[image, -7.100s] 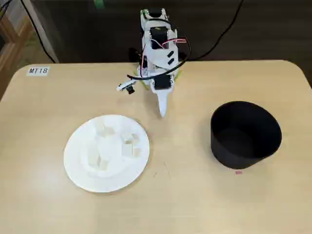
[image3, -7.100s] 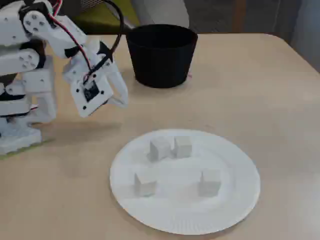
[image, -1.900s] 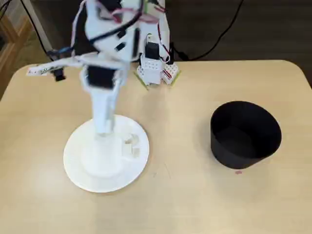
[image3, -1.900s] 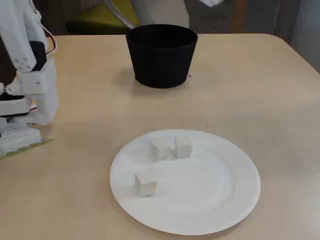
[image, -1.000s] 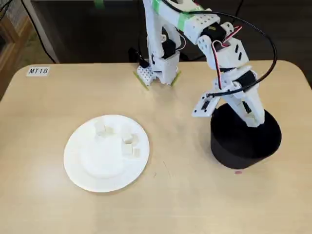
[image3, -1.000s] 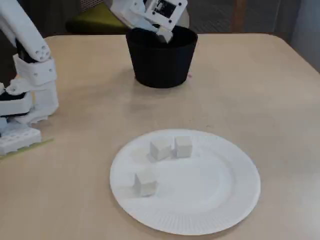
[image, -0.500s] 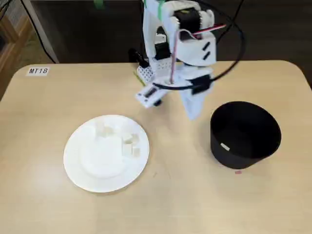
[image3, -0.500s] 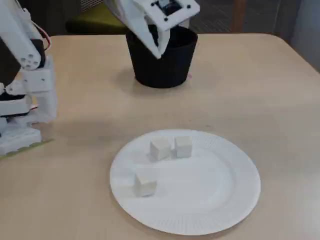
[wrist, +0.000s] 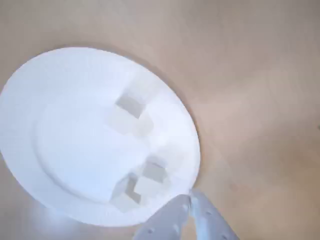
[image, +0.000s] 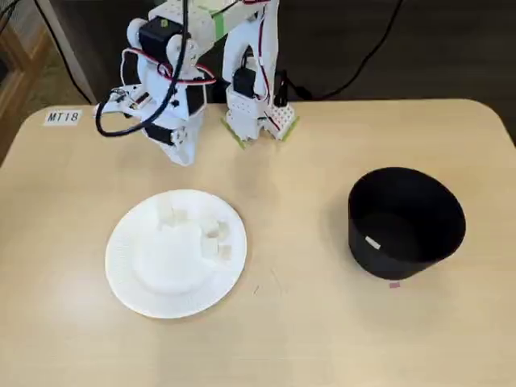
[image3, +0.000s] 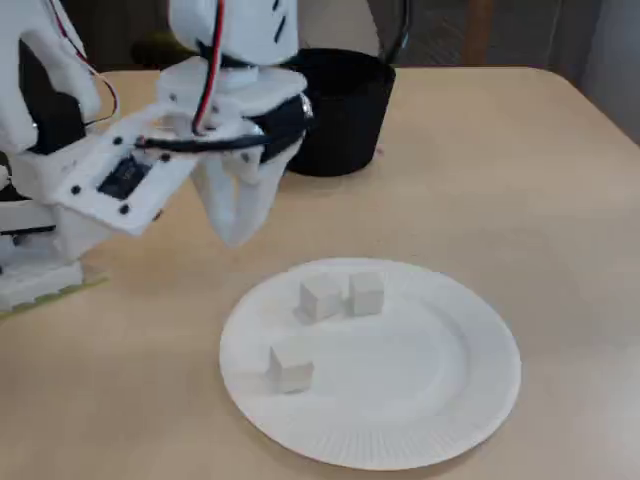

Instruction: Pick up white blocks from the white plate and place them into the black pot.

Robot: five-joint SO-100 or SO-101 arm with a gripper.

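Observation:
The white plate (image: 121, 274) lies on the table at the left in a fixed view and holds several white blocks (image: 212, 230) in its far and right parts. Three blocks (image3: 320, 298) show in the other fixed view, on the plate (image3: 400, 450). The black pot (image: 403, 260) stands apart at the right with one white block (image: 372, 242) inside. My gripper (image: 184, 153) hangs above the table just beyond the plate's far rim, shut and empty. In the wrist view its tips (wrist: 190, 201) sit over the plate's edge (wrist: 186, 131) near the blocks (wrist: 154, 172).
The arm's white base (image: 258, 113) stands at the table's far edge, with black cables behind it. A label reading MT18 (image: 63, 117) is stuck at the far left. A small pink mark (image: 394, 284) lies by the pot. The pot (image3: 345, 120) stands to the right of the gripper (image3: 235, 238).

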